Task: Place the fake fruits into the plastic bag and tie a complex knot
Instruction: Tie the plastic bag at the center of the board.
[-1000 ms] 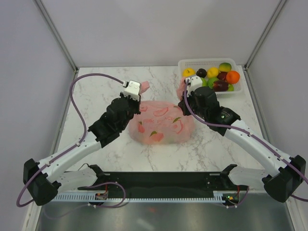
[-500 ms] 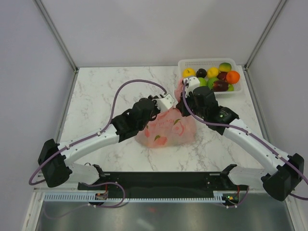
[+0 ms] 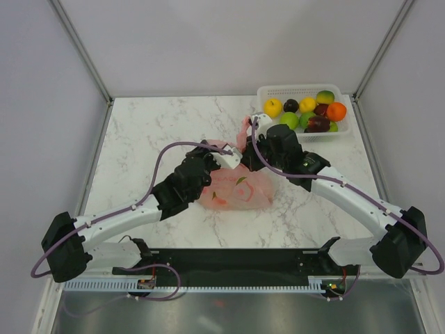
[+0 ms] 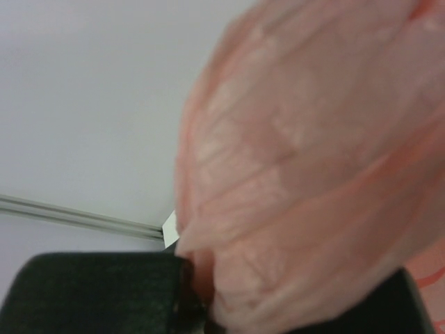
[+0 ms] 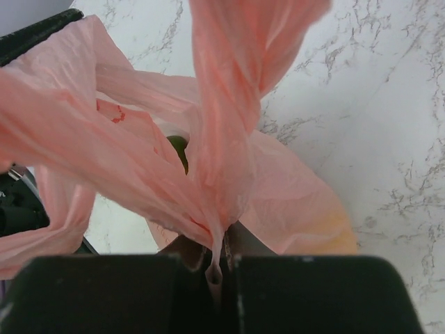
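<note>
In the last second my left gripper [image 4: 201,306], clenched on one handle of the plastic bag [image 3: 236,189], turned near the bag's top. It now meets my right gripper [image 5: 215,268], which is pinching the other handle [image 5: 222,104]. The bag sits mid-table, bunched narrower, so I judge tying has begun. No knot shows. Fake fruits [image 3: 306,111] remain in the basket [image 3: 264,90] at 1 o'clock. The bag's contents are hidden, bar a green glimpse.

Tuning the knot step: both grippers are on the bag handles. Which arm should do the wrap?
Left, probably. The left gripper is shut on bunched plastic, high over the plastic bag, close beside the handle that the right gripper pinches and pulls up, like a post to wrap around.
</note>
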`<act>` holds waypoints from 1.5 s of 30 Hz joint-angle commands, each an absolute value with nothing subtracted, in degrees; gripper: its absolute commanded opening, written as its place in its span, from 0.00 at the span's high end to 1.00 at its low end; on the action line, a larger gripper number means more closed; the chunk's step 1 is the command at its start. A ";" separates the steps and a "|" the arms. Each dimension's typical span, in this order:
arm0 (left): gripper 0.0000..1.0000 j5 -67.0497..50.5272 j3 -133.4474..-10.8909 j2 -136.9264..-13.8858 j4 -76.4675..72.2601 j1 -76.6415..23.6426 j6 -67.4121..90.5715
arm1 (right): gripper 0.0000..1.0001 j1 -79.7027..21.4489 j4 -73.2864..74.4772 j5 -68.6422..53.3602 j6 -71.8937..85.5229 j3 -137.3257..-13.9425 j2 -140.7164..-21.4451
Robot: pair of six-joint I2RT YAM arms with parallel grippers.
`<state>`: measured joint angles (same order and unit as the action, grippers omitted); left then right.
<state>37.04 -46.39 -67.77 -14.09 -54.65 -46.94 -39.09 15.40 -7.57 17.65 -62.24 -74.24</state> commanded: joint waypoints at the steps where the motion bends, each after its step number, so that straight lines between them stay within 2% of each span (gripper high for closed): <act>1: 0.98 37.27 -44.92 -64.43 -19.78 -54.93 -49.14 | 1.00 -39.38 12.22 -9.58 17.93 -62.49 -73.83; 6: 0.98 34.74 -45.26 -63.28 -15.48 -55.02 -46.85 | 1.00 -39.38 12.39 -10.81 16.53 -61.70 -71.64; 10: 0.98 30.15 -45.44 -61.79 -11.60 -55.63 -44.56 | 0.93 -39.38 12.74 -10.81 15.73 -61.35 -70.75; 15: 0.98 29.88 -44.91 -62.40 -11.51 -57.39 -45.70 | 0.89 -39.37 13.09 -10.11 15.47 -61.26 -70.75; 19: 0.98 30.06 -45.44 -63.81 -11.34 -57.39 -44.91 | 0.76 -39.20 13.89 -10.02 14.16 -61.08 -69.44; 27: 0.98 29.62 -45.97 -64.25 -10.55 -57.39 -42.89 | 0.66 -37.18 15.20 -14.13 12.22 -59.24 -65.57; 33: 0.98 29.79 -46.05 -64.78 -10.63 -57.39 -42.80 | 0.41 -36.47 15.47 -20.29 7.65 -57.05 -63.99; 34: 0.98 29.88 -46.05 -64.78 -10.63 -57.31 -42.80 | 0.34 -36.47 15.38 -22.30 6.95 -56.78 -63.81; 36: 0.98 29.71 -45.79 -64.86 -10.72 -57.39 -42.98 | 0.26 -36.47 14.07 -23.99 5.89 -55.56 -63.11; 37: 0.98 29.71 -45.70 -65.04 -10.81 -57.31 -43.07 | 0.17 -36.39 13.37 -25.30 5.71 -55.02 -62.76; 41: 0.98 29.71 -45.35 -66.00 -11.60 -56.95 -43.15 | 0.05 -36.39 8.53 -27.86 5.36 -52.91 -60.91; 45: 0.98 29.79 -45.44 -66.45 -11.78 -56.60 -42.54 | 0.02 -36.39 5.89 -28.48 4.31 -52.65 -61.43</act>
